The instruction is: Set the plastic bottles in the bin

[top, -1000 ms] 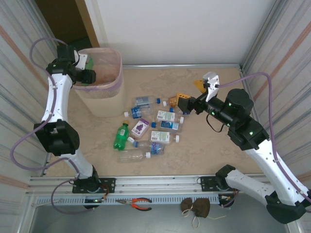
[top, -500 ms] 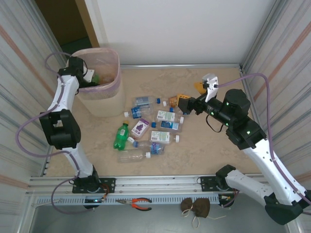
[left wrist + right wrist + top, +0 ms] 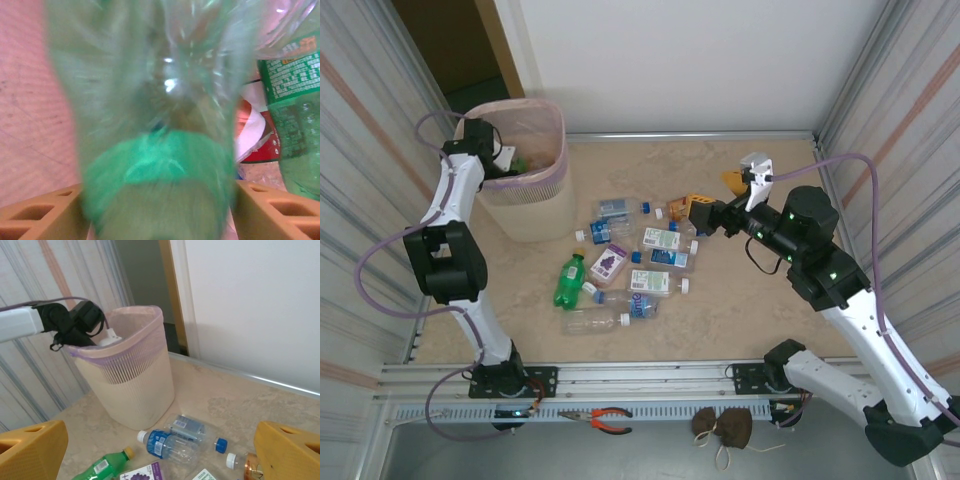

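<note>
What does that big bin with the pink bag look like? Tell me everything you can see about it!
The tall beige bin stands upright at the far left corner of the table. Its plastic-looking walls have thin vertical slits and rounded corners, and they narrow slightly toward the bottom. A see-through pink bag lines it, folded over the rim. The top is open. The left arm reaches over the left rim into it, and a green plastic bottle lies inside.

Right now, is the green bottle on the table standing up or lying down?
Lying down: the green bottle shows its whole side.
</note>
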`<state>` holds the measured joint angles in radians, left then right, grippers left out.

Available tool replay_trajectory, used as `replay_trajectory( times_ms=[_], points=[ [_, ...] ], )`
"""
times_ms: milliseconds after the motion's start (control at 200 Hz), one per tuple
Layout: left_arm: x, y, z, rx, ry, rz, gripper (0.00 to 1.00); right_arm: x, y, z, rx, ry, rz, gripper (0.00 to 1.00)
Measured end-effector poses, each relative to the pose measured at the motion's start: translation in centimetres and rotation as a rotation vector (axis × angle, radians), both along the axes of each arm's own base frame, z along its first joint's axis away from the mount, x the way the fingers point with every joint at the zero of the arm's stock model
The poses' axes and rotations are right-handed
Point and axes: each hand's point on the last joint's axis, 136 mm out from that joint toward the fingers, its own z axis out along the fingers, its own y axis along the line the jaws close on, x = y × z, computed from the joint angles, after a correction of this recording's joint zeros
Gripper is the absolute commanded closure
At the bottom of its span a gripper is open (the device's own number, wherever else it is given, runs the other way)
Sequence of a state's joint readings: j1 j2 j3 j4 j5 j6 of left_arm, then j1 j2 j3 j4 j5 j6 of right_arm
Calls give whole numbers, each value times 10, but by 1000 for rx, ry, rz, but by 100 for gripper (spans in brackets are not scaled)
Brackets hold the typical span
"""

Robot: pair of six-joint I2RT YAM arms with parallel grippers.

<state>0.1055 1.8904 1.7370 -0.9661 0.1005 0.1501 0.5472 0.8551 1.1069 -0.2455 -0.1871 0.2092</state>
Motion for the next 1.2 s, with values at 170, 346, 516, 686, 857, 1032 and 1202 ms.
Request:
replay_trajectory(
  times_ms=[170,346,516,686,857,1032,1202],
  points=[
    [0,-6,4,-35,-7,-2,22,0,0,0,0,1,-1,6],
    [5,-9,22,-54,-51,-3,21,1,-4,-1,8,15,-23,6],
    [4,-13,56,-70,-126,-13,21,10,-15,-12,6,73,-93,7],
    [-4,-24,92,-117,-209,-35,21,35,-37,-28,43,196,-227,9],
    [-17,-42,131,-205,-301,-71,21,65,-65,-71,141,431,-404,14],
    [-29,-60,165,-300,-380,-110,21,92,-82,-129,287,744,-604,12],
    [-38,-74,192,-374,-452,-151,21,97,-95,-189,420,1034,-849,12]
  ],
)
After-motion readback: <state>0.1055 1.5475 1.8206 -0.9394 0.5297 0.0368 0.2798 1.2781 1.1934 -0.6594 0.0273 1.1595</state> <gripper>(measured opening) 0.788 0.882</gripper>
